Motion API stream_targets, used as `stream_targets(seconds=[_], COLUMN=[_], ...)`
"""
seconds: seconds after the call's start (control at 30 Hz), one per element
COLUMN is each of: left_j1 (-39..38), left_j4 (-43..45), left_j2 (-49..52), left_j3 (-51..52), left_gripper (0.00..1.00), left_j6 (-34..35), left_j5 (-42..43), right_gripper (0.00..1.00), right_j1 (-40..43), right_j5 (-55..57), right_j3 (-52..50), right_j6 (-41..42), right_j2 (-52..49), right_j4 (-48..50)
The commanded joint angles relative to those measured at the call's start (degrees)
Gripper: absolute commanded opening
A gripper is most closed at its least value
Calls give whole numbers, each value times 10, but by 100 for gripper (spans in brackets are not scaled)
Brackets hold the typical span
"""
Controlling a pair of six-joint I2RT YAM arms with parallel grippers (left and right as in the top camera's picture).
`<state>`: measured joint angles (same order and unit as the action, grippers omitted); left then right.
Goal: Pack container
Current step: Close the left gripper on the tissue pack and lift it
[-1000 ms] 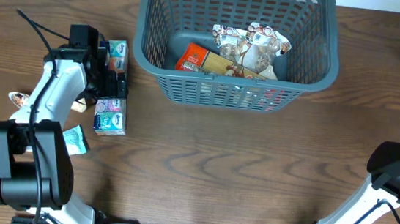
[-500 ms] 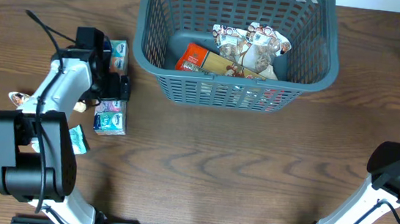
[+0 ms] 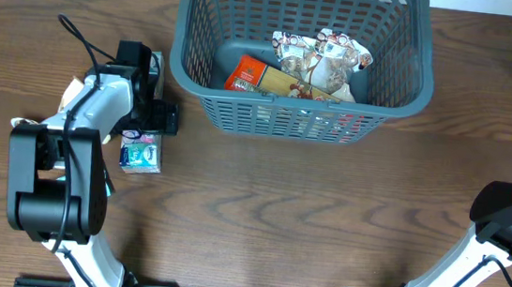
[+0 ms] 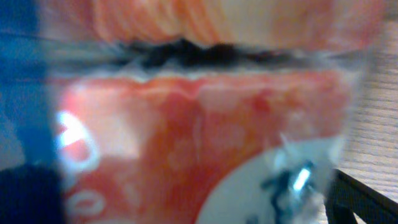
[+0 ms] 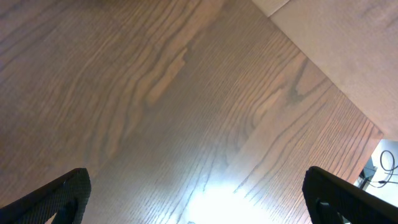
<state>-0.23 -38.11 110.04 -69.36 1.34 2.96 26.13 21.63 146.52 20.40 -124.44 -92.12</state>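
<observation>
Container (image 3: 268, 118) is sitting at the far middle of the counter (image 3: 278, 212), already carrying an orange packet (image 3: 249, 72) and brown-and-white pouches (image 3: 326, 56).

Left pincer (image 3: 157, 115) is hovering low over the loose snacks just beside the container's left wall. Its jaws are spread wide, and nothing is visibly clamped. Its wrist camera is showing only a blurred orange-red wrapper (image 4: 199, 143) filling the view, so contact cannot be judged.

Right pincer (image 5: 199, 198) is hanging released over bare wood, well apart from everything.

Risks, as judged:
- The wrapper is sitting so near the lens that the jaws may end up closing on a crinkly edge rather than the body. The packet could then be slipping out on the lift.
- A teal packet (image 3: 140, 151) is lying just beside the left pincer, so wide jaws risk dragging it or pinching two items at once.
- The left pincer is working close to the tall lattice wall. A low carry could be catching the rolled rim and spilling the packet outside the container.
</observation>
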Motion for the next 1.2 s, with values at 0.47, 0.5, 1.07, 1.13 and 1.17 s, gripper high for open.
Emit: stream_targets(seconds=[0.47,0.5,1.07,1.13,1.17], left_j1=[0,0,34,33,30], left_j4=[3,3,-2,-2,-4], left_j2=[13,13,-200,-229,-240], left_j3=[-14,-14,-103,-132,-147], left_gripper=[6,6,6,6,6], left_j6=[5,5,134,131,128], left_j5=[-7,-7,-163,-163,-163], right_gripper=[99,99,99,99,99], right_j1=[1,1,1,1,1], right_j5=[6,6,6,6,6], right_j3=[-1,-1,-1,-1,-1], right_j6=[8,8,8,8,8], right_j2=[6,6,6,6,6], right_j4=[-1,-1,-1,-1,-1])
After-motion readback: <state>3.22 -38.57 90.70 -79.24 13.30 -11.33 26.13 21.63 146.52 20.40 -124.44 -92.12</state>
